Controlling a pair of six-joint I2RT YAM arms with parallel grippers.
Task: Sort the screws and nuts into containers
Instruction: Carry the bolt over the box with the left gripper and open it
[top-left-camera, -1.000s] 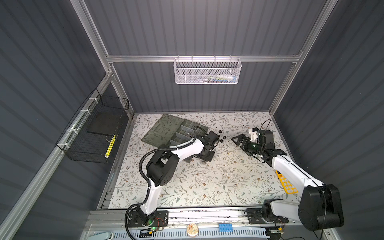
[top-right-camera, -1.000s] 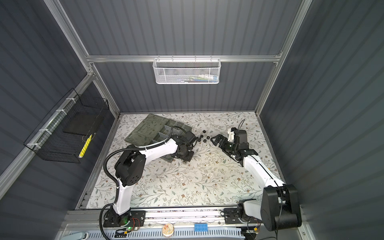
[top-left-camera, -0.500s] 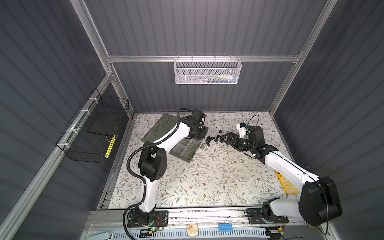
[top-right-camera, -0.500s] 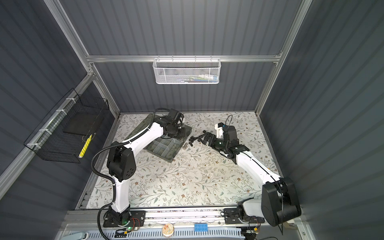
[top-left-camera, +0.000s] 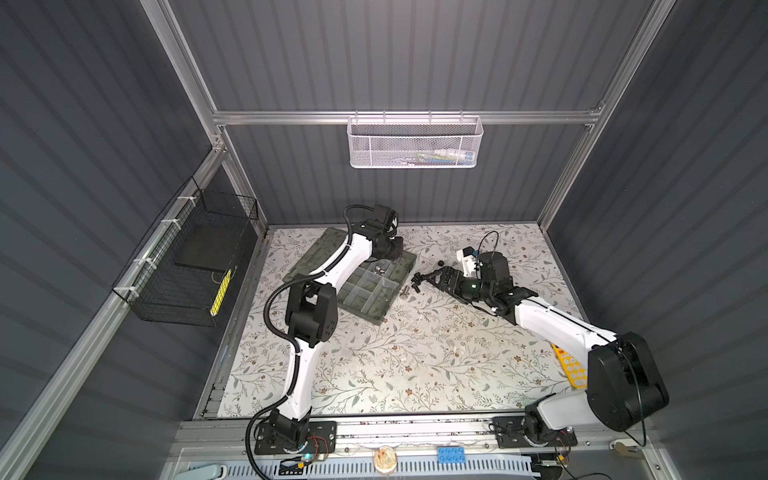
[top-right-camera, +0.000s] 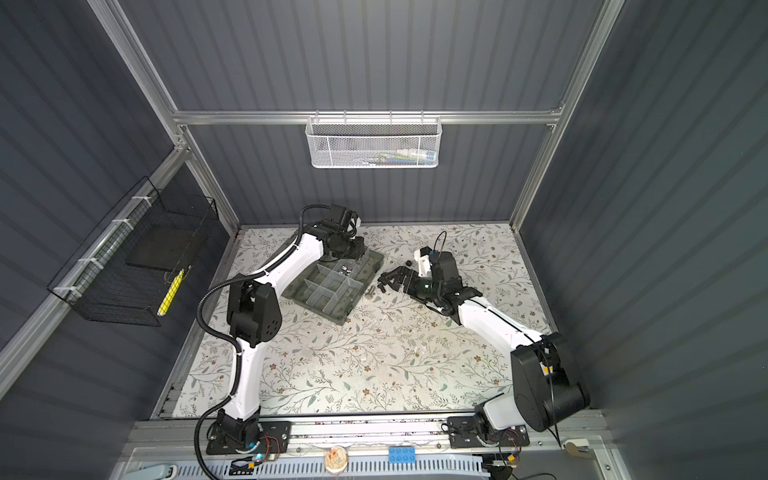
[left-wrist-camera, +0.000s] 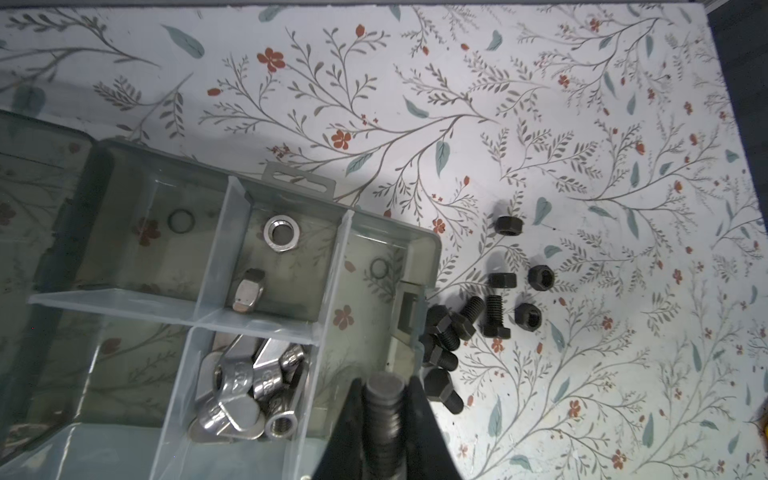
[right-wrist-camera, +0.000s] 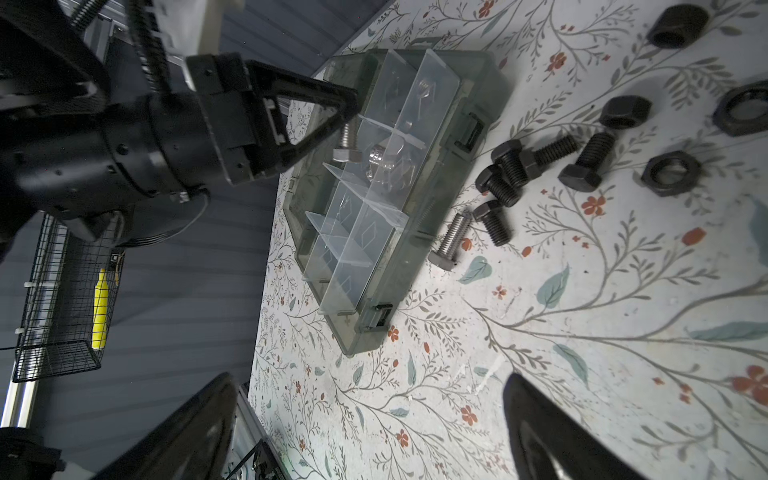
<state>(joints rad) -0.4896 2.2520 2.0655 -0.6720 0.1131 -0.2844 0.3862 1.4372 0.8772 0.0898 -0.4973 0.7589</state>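
1. I am reaching both arms over the floral tabletop (top-left-camera: 415, 365) toward its far half.
2. My right tool (right-wrist-camera: 369, 376) is hovering low above the tabletop with its jaws spread wide. It is gripping nothing and facing the loose pile.
3. Just past it, black screws (left-wrist-camera: 446, 332) are lying bunched right beside the organizer box (top-right-camera: 320, 309) on its latch side. Black nuts (left-wrist-camera: 542, 277) are lying scattered next to them. One silver screw (right-wrist-camera: 451, 239) is lying alone, close against the box wall.
4. The box is sitting open, and pale dividers are splitting it into compartments (top-right-camera: 328, 286).
5. Wing nuts (left-wrist-camera: 237, 386) are lying heaped in one compartment. Two silver nuts (left-wrist-camera: 280, 232) are lying in the one next to it.
6. My left tool (left-wrist-camera: 384, 382) is hanging above the box, narrowed down and pinching a screw (right-wrist-camera: 347, 141) by the shank, head downward. It is hanging over the compartment beside the wing nuts, on the latch side.
7. Farthest off, a white mesh basket (top-left-camera: 415, 143) is hanging on the back wall.
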